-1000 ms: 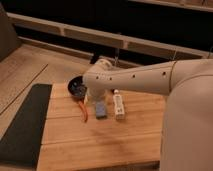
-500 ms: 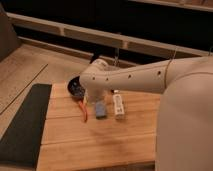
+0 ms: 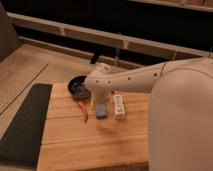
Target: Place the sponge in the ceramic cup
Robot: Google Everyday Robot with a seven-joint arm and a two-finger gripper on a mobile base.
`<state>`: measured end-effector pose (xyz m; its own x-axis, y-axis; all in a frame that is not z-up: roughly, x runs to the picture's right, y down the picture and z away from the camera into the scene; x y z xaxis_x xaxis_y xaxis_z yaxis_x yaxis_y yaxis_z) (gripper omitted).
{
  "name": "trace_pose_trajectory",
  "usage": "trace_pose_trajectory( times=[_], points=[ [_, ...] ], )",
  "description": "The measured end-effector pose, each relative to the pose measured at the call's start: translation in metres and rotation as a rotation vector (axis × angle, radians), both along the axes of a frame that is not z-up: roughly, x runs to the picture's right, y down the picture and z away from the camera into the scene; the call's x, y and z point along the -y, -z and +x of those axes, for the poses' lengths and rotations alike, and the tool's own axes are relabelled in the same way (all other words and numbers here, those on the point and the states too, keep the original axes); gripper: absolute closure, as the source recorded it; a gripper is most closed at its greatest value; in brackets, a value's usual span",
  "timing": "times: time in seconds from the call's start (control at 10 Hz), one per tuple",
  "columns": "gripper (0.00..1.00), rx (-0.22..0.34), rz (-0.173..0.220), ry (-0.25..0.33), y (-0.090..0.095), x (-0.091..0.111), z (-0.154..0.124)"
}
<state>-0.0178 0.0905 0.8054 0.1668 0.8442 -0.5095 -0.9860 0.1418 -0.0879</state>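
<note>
Sponge (image 3: 101, 110) lies flat on the wooden tabletop (image 3: 100, 146), a small blue block between the white tube (image 3: 119, 106), which is just beside it, and the red handle (image 3: 84, 112) of the black pan (image 3: 77, 88). I see the gripper (image 3: 96, 102) hanging low under the wrist of the cream arm (image 3: 135, 80), just behind the sponge and largely hidden by that wrist. Its fingers stand apart, not clamped on the sponge. A dark mat (image 3: 24, 125) lies along the table's side.
</note>
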Motion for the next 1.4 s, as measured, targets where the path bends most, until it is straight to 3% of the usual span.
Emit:
trace_pose_trajectory(
  times=[0.3,0.6,1.1,1.4],
  points=[
    [0.35,0.074,0.023,-0.015,-0.022,0.004,-0.004],
    [0.35,0.134,-0.002,-0.012,-0.041,-0.010,-0.004],
    [0.35,0.137,-0.007,-0.002,-0.043,-0.012,-0.002],
    [0.35,0.121,0.068,-0.010,-0.047,0.020,0.014]
  ],
)
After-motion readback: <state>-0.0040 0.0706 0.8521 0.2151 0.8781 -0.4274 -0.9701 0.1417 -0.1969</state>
